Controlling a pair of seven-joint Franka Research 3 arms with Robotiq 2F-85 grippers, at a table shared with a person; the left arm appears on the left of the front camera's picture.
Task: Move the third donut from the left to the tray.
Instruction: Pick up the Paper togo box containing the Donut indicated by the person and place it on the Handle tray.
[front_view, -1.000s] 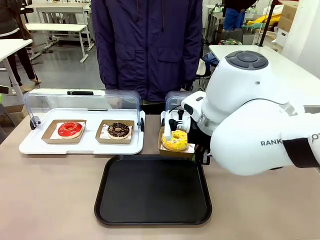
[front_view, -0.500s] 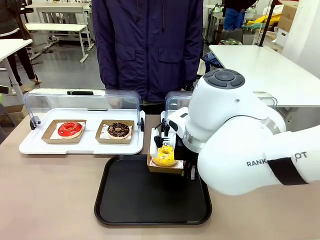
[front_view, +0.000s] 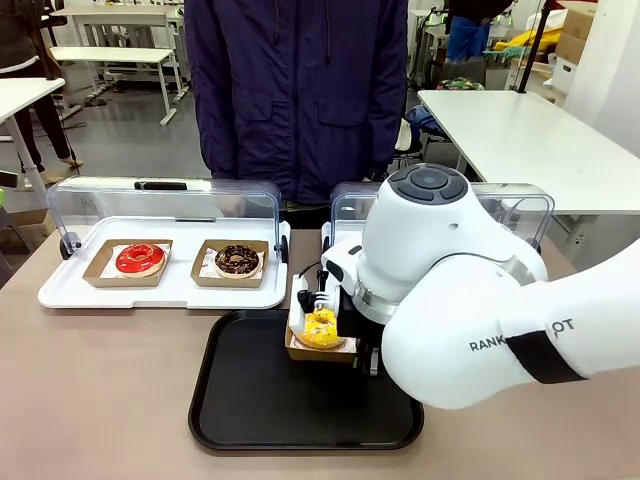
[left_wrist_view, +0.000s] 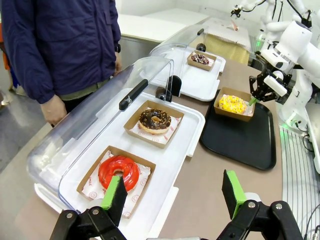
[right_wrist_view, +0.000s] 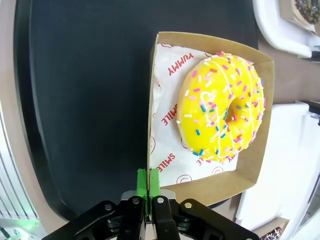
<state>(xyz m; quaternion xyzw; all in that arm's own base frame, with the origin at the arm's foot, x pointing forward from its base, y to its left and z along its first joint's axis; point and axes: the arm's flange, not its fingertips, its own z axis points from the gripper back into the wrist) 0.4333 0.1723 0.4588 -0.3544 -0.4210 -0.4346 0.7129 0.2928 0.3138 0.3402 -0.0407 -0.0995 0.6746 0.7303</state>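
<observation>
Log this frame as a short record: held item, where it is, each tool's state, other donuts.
held item: yellow donut in its cardboard holder
grip: right tool pinched shut on the holder's wall
position: over the far part of the black tray
left tool: open, holding nothing
other donuts: red donut and chocolate donut in the white tray
person: standing at the far side

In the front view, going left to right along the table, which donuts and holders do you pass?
Red-iced donut in its cardboard holder → dark chocolate donut in its holder, both on the white tray → the third donut, yellow-iced, held by its holder in the right gripper over the black tray.
</observation>
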